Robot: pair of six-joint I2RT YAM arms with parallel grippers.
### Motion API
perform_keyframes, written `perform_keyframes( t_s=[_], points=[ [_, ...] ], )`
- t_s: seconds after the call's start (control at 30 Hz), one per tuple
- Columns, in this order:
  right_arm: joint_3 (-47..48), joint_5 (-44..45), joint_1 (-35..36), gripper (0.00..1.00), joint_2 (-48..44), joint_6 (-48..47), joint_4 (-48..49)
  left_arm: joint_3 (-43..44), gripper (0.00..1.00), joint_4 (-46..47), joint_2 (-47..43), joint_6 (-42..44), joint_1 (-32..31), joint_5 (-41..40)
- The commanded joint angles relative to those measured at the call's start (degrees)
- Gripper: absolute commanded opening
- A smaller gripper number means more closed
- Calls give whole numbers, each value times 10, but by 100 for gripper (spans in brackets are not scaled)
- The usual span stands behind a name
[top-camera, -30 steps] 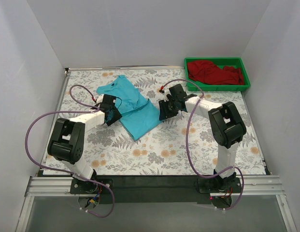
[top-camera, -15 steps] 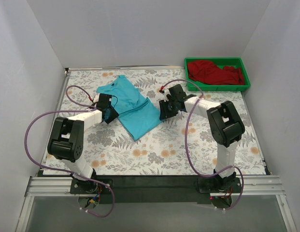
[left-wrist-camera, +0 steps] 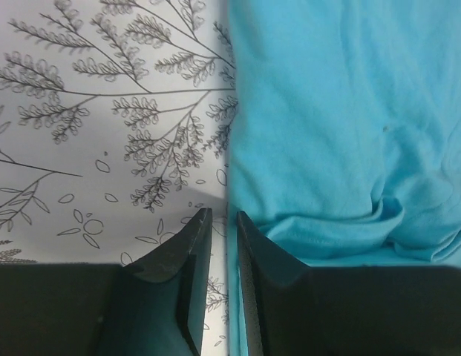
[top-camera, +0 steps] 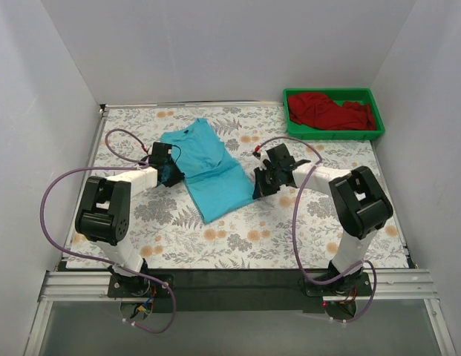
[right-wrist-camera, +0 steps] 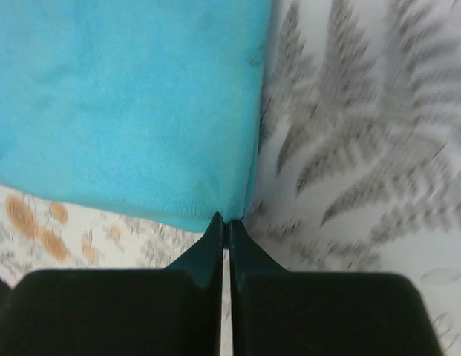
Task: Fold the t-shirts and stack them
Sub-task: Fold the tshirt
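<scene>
One turquoise t-shirt [top-camera: 208,174] spread flat, left jaws slightly parted astride its edge, right jaws clamped on its corner.

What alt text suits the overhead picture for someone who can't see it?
Two robot arms reach a turquoise t-shirt on a floral table, left tool and right tool at its edges. A dark red t-shirt fills a green tray.

T-shirt on table [top-camera: 208,167]: plain turquoise-blue. T-shirt in tray [top-camera: 330,111]: plain dark red. Tray [top-camera: 335,135]: bright green. Table cover [top-camera: 237,237]: white, grey fern print, orange blossoms. Arms [top-camera: 104,211]: black and white; cables [top-camera: 48,200]: purple.
</scene>
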Motion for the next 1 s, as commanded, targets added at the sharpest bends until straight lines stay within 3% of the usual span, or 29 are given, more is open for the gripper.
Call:
perform_keyframes(
  t_s=[0.0,0.17,0.23,0.4,0.5,0.77,0.97],
  points=[
    [-84,2,30,1,-46,27,-98,-10,21,-23,0,33,-1,39],
    [-137,7,87,2,-117,81,-92,-15,22,-57,-54,57,-1,47],
    [-138,17,110,9,-132,99,-90,-14,24,-72,-82,64,0,28],
    [-109,76,106,31,-188,80,-90,-19,48,-132,-169,60,-2,26],
    [-69,65,94,33,-191,23,-90,-49,59,-158,-233,40,-14,66],
    [28,-21,11,33,-112,-78,-55,-147,60,-130,-308,8,-53,123],
    [91,-94,-25,32,-28,-117,-20,-127,45,-26,-232,40,-50,105]
  ],
)
